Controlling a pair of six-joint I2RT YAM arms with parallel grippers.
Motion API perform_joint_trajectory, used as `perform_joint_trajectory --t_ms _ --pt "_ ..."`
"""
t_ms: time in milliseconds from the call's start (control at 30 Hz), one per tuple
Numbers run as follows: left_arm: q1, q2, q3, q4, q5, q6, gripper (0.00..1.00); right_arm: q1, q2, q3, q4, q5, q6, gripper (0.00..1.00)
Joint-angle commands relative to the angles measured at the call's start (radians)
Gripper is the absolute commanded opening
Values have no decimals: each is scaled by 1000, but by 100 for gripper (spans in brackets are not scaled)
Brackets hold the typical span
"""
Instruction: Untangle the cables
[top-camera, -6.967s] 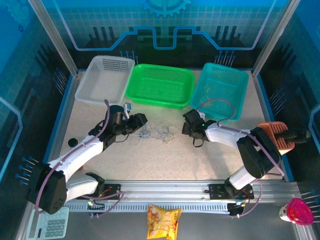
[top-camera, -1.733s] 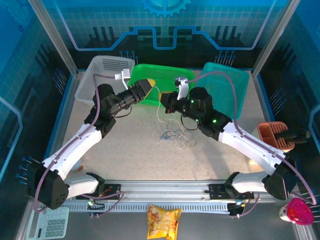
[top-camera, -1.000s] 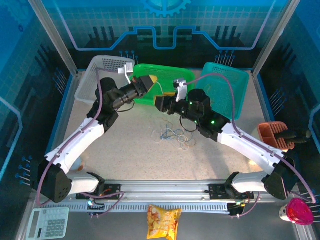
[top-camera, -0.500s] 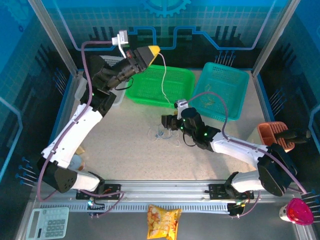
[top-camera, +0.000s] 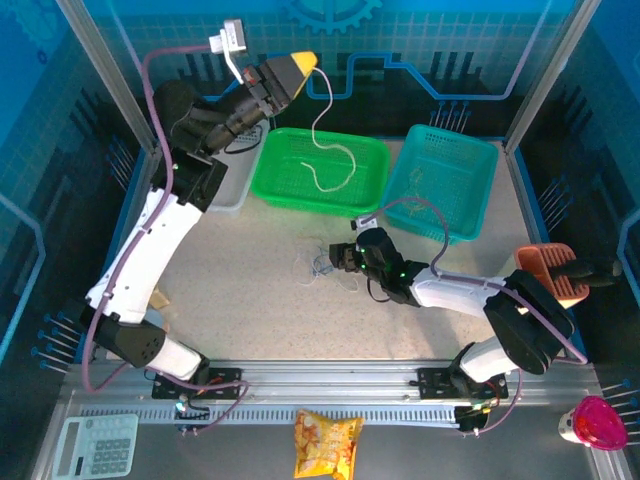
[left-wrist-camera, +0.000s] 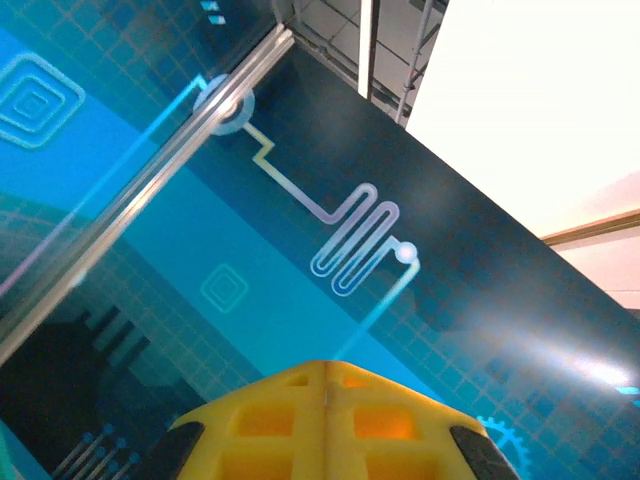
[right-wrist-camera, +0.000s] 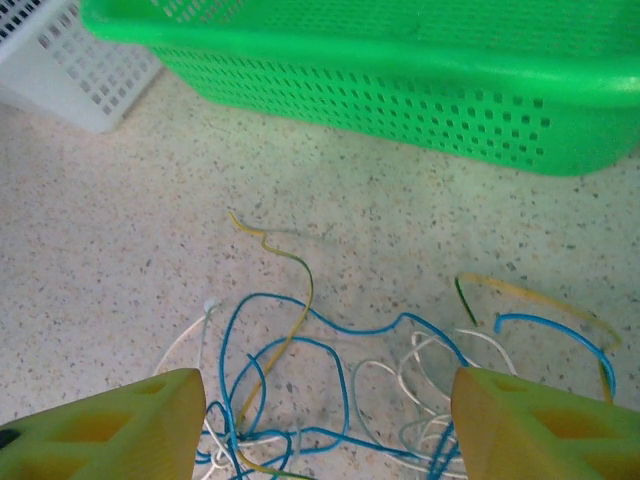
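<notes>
Left gripper has risen to 12 o'clock, pinched shut on 1 pale cable — now pulled clear of the clump, its tail over the green basket. Right gripper has dropped to the clump's 3 o'clock, jaws wide, empty — 1 freed, the rest tangled.

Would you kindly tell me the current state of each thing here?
Left gripper: shut on pale cable, raised high.
Right gripper: jaws open, low over the clump.
Pale cable: dangling, free of clump, end over green basket.
Clump: tangled, lying on the table.
</notes>
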Motion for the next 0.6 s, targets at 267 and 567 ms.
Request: perform_joint_trajectory --t_ms 267,567 --pt "82 168 128 -71 -74 169 0 -14 -180 14 -87 -61 0 68" --pt "139 348 191 -54 -74 171 0 -79 -379 65 -318 -74 15 69"
